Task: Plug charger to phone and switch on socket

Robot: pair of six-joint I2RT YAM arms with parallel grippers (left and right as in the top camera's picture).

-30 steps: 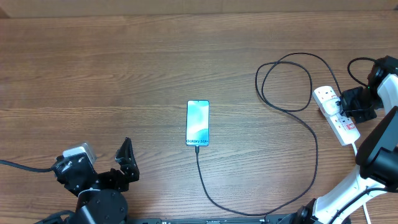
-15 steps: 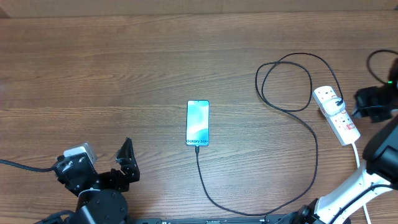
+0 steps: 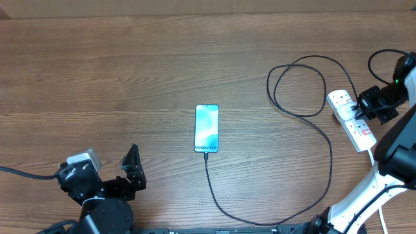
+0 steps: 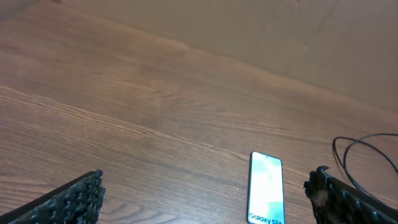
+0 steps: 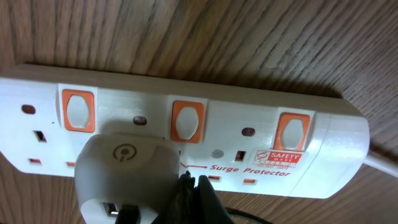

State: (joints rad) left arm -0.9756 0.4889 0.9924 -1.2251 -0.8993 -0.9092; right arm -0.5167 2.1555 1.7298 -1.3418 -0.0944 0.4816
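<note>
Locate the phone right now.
In the overhead view the phone lies screen-up near the centre of the table, the charger running from its near end; the socket sits far off to its right.

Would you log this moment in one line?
black charger cable at blue-screen phone; right gripper shut, over white power strip; left gripper open

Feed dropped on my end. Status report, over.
Left end effector open, well short of phone. Right end effector shut, tip at power strip by the white adapter. Charger cable runs to phone's end. Nothing in the way.
</note>
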